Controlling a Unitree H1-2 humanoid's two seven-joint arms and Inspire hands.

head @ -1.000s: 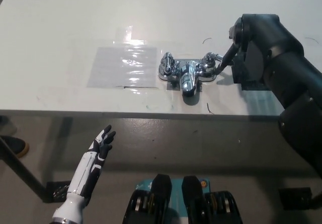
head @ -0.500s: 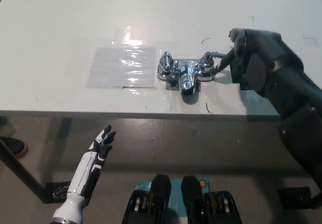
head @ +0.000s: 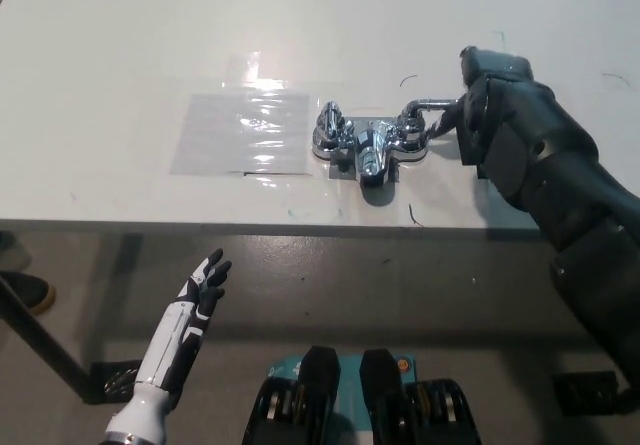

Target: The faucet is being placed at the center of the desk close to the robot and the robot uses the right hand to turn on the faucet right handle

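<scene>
Right hand [head: 492,115] at faucet right handle [head: 428,106]

We see the faucet [head: 368,145] on the counter [head: 120,45] near its front edge, a sheet [head: 243,132] just left of it, the right hand [head: 490,115] at the right handle [head: 428,108], and the left hand [head: 200,290] off-counter, lower left.

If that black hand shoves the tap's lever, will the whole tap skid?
Possibly. The chrome faucet looks solid metal, so probably heavy and rigid. It sits low and wide, so tipping seems unlikely. Nothing visibly fastens it to the smooth desk, so it may slide as the right hand works the right handle.
</scene>
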